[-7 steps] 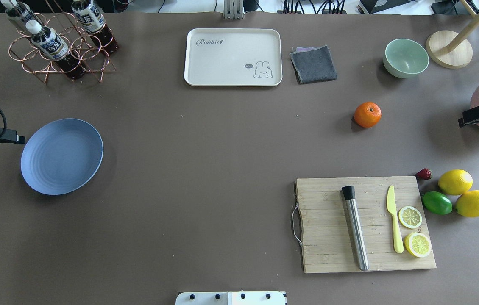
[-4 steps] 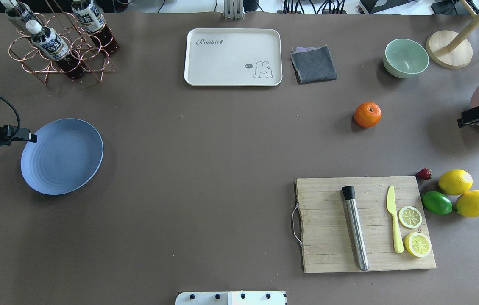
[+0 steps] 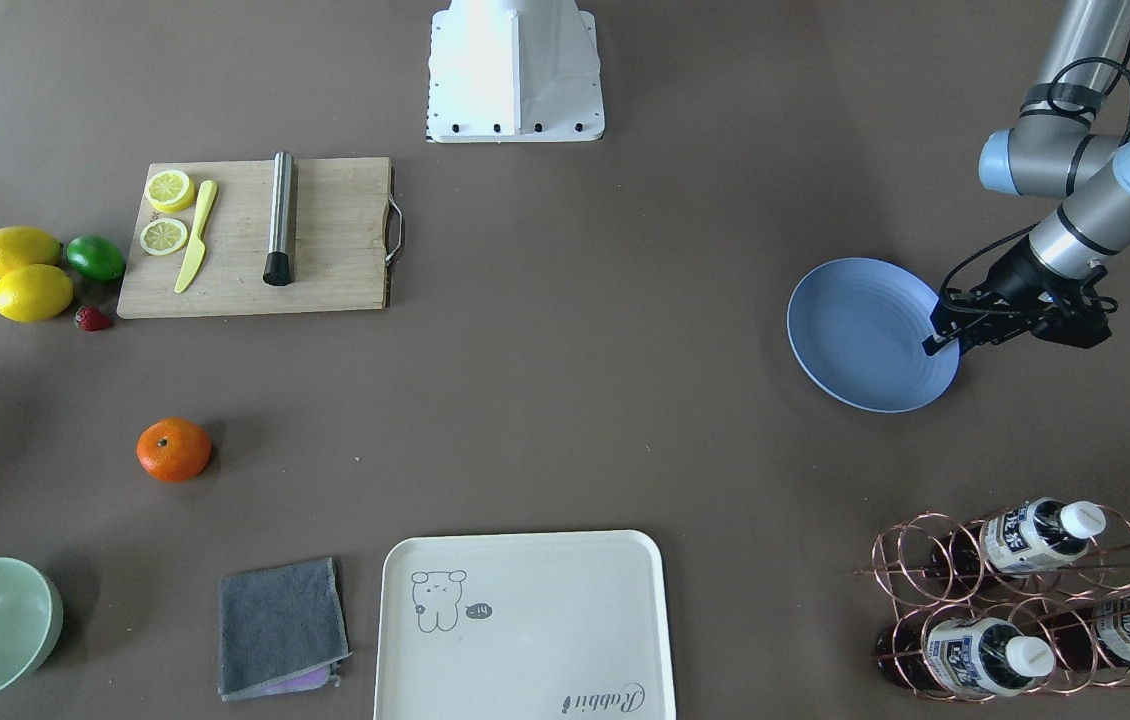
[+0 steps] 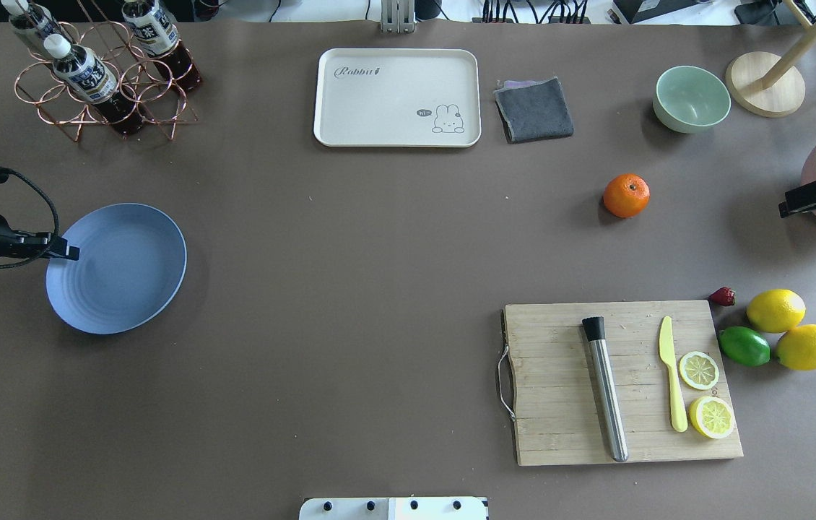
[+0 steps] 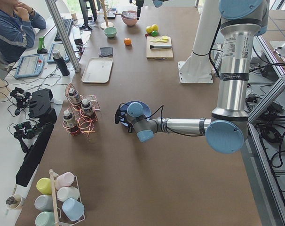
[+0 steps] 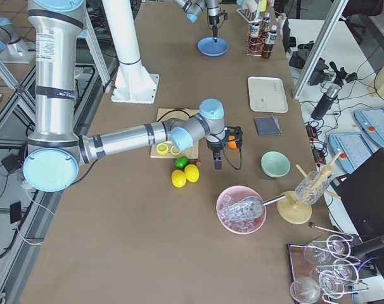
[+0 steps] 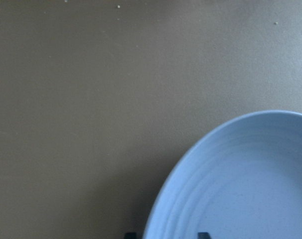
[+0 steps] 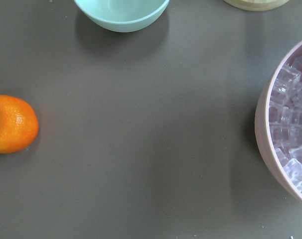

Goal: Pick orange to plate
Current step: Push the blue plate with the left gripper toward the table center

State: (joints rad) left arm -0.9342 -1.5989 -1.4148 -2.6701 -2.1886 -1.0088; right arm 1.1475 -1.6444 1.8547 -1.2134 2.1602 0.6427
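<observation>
The orange (image 4: 626, 195) lies alone on the brown table at the right; in the right wrist view the orange (image 8: 12, 123) sits at the left edge. The blue plate (image 4: 116, 269) rests far off at the table's left. My left gripper (image 4: 72, 253) reaches low over the plate's left rim. In the left wrist view its fingertips (image 7: 130, 234) stand apart on either side of the plate's (image 7: 250, 189) rim, so it is open. My right gripper (image 4: 783, 209) hovers open and empty at the right table edge, well right of the orange.
A cutting board (image 4: 567, 404) with a metal muddler, a yellow knife and lemon slices lies at the front right, with two lemons and a lime (image 4: 744, 346) beside it. A cream tray (image 4: 397, 97), grey cloth (image 4: 534, 110), green bowl (image 4: 691, 98), pink ice bowl (image 8: 290, 134) and bottle rack (image 4: 101, 79) line the back.
My left gripper has moved right onto the plate's left rim, and the plate has slid slightly to the right. The right gripper and the orange have barely moved.
</observation>
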